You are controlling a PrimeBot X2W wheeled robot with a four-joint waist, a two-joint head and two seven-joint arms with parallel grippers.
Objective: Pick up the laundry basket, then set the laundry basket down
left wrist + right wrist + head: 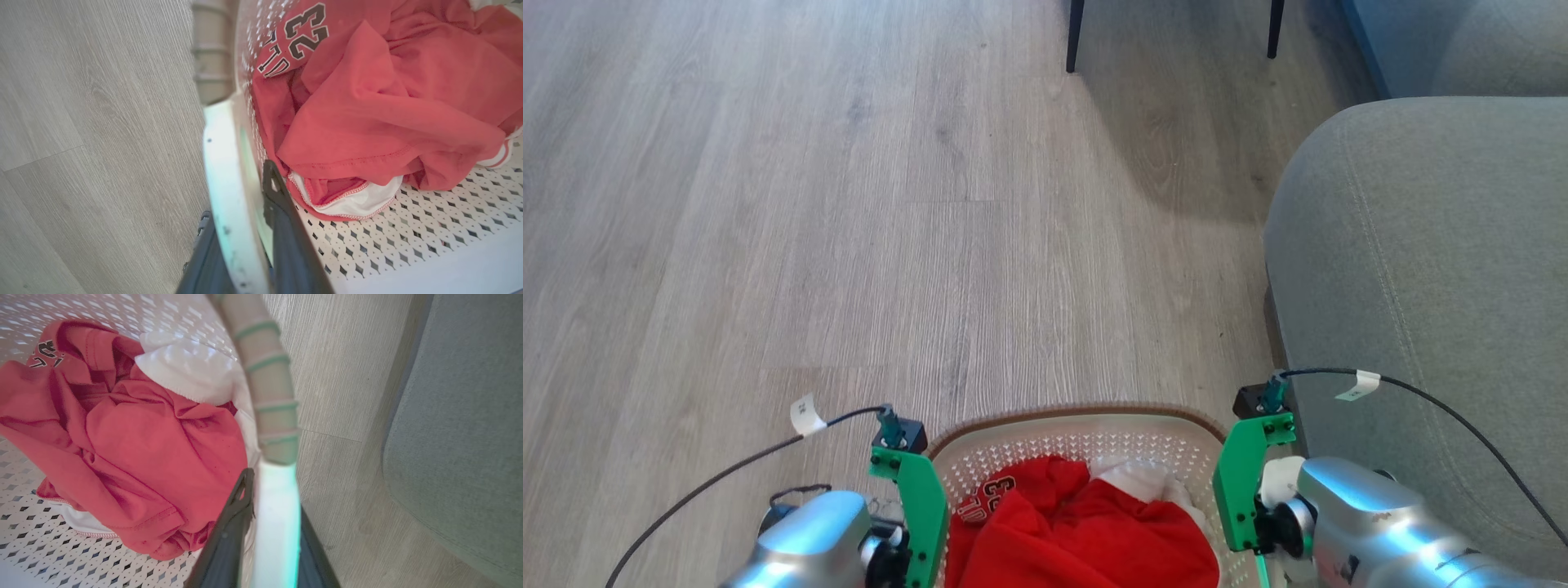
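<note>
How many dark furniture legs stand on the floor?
2. One leg stands at the top middle of the head view, the other leg right of it. More may lie beyond the frame.

Basket (pixel 1086 443) was cut off by head view's bottom edge; underside hidden, contact with floor (pixel 849 245) undeterminable. Left gripper (pixel 239 196): outer finger (pixel 202 261) lay mostly behind handle (pixel 226 171). Cable tag (pixel 803 414) lettering was too small to read.
</note>
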